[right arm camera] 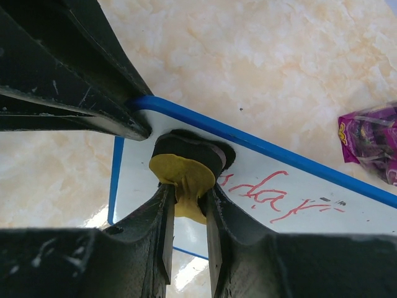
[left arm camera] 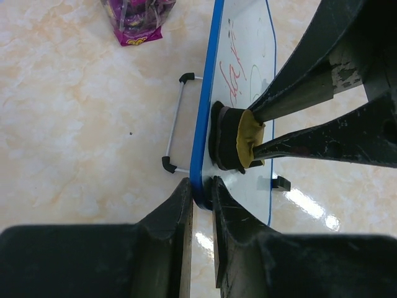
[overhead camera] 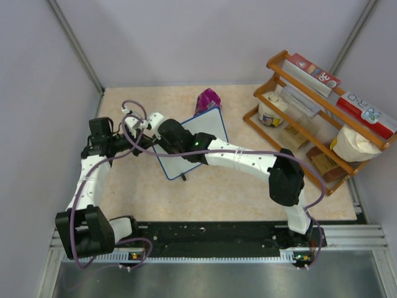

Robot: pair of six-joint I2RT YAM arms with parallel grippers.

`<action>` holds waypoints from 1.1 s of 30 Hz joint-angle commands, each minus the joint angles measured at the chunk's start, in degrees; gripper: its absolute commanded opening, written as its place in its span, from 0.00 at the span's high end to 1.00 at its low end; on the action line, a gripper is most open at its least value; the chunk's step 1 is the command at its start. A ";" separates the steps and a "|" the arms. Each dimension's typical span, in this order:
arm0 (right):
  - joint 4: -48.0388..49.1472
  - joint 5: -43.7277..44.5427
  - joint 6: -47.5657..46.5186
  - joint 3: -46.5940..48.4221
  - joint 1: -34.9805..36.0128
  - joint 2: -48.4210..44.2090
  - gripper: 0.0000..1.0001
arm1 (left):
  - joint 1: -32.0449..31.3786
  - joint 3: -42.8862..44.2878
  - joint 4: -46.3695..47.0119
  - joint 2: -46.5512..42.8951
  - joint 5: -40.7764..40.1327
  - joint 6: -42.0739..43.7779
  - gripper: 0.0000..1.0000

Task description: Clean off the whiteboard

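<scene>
Top external: beige table, pale walls, left gripper clamped on whiteboard, right gripper on eraser.

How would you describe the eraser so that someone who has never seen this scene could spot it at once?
Find the whiteboard, the blue-framed board mid-table, its edge gripped by the left tool. Pressed against its written face, beside the red writing, is the eraser, pinched by the right tool. It alone is yellow and black, unlike the purple packet beyond the board.
</scene>
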 commanded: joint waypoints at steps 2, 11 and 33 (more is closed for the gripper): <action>3.53 5.59 -0.95 -0.59 -3.34 -3.07 1.00 | -1.98 -0.22 -4.02 -1.59 4.29 7.53 1.00; 4.14 7.61 -2.09 -1.38 -7.12 -5.62 1.00 | -2.16 -0.49 -5.17 -1.85 4.20 9.38 1.00; 3.88 4.98 -0.69 -2.78 -6.78 -6.15 1.00 | -3.30 -0.13 -4.12 -2.11 3.24 7.80 1.00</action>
